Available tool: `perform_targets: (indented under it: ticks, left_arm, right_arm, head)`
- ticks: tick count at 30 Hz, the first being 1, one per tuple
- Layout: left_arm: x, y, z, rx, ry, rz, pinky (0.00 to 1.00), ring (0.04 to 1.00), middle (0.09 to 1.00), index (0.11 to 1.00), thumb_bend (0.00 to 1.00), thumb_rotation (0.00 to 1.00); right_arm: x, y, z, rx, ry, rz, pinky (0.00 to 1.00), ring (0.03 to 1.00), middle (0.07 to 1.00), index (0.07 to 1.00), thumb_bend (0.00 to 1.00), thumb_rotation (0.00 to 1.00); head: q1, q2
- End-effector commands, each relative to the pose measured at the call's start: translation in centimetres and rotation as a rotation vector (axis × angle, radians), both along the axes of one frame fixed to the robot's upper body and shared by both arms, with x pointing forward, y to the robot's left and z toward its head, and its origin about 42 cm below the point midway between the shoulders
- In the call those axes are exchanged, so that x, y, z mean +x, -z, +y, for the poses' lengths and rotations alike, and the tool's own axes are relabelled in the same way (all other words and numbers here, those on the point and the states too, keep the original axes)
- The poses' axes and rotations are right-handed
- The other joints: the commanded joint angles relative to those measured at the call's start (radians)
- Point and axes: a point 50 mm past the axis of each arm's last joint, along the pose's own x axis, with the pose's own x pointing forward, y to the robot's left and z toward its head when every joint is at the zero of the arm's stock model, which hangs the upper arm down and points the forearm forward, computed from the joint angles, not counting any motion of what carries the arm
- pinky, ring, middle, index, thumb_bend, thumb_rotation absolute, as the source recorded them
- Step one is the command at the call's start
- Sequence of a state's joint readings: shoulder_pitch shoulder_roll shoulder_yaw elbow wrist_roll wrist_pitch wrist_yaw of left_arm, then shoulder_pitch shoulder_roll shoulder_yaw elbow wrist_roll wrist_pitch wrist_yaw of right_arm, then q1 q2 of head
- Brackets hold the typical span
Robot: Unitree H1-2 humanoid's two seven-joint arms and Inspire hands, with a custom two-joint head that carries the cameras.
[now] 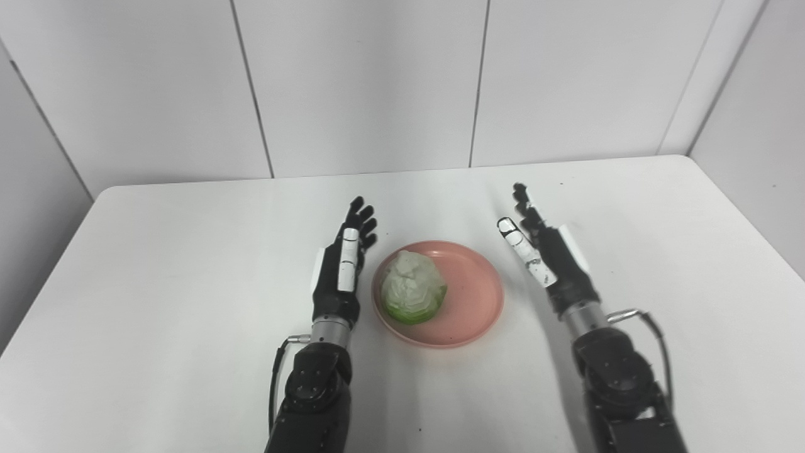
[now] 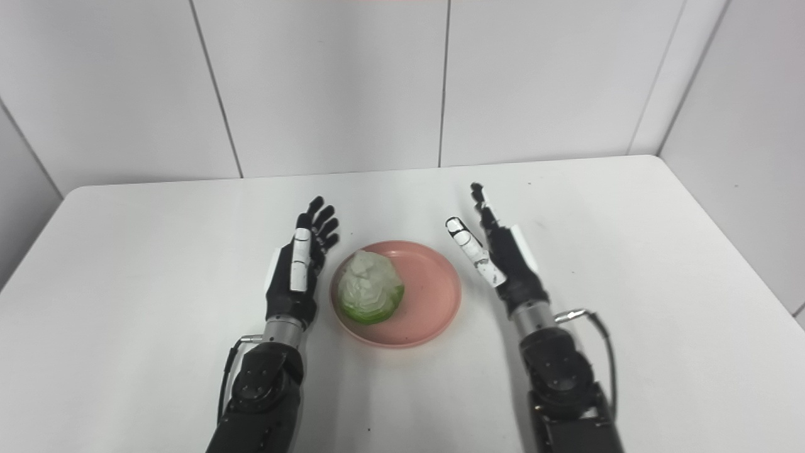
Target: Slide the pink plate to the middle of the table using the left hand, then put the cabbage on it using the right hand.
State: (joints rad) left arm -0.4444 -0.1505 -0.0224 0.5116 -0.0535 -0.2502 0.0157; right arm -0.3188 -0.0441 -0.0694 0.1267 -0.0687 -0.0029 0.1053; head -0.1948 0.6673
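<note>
Resting on the left half of the pink plate [image 1: 468, 296], near the middle of the table [image 1: 157, 264], the cabbage [image 1: 412, 287] indicates both steps appear done. Left hand [image 1: 339, 267] just beside the rim and right hand [image 1: 547, 251] apart from it are spread, holding nothing. Count: one plate, one cabbage, two hands.

Smooth white rectangular table with rounded corners [image 1: 188, 264]; white panelled walls with thin dark vertical seams [image 1: 377, 82] enclose it; even diffuse lighting.
</note>
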Motion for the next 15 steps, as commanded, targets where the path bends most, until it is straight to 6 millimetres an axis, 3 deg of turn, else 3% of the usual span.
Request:
perform_targets:
  ticks: [1,4,7,15]
  left_arm:
    - [0.3,-0.6,0.6,0.019,0.021,-0.046,1.0,0.989,0.986,0.968,0.74,1.0]
    - [0.4,-0.5,1.1,0.027,0.041,-0.048,1.0,1.0,0.999,0.994,0.75,1.0]
    - [0.4,-0.3,1.3,0.02,0.039,-0.058,1.0,1.0,1.0,0.995,0.73,1.0]
    - [0.3,-0.1,1.5,0.062,0.033,-0.032,1.0,1.0,1.0,0.999,0.72,1.0]
  right_arm:
    - [1.0,-1.8,0.4,0.114,-0.013,-0.123,1.0,1.0,1.0,1.0,0.79,0.96]
    - [1.3,-0.9,0.9,0.163,-0.004,-0.099,1.0,1.0,1.0,1.0,0.78,0.98]
    - [1.5,-0.3,1.3,0.187,-0.006,-0.061,1.0,1.0,1.0,1.0,0.7,1.0]
    - [1.7,0.7,1.7,0.239,-0.021,0.017,1.0,1.0,1.0,1.0,0.68,1.0]
  head:
    - [-0.008,-0.006]
    - [-0.023,-0.01]
    - [-0.029,-0.012]
    - [-0.017,-0.017]
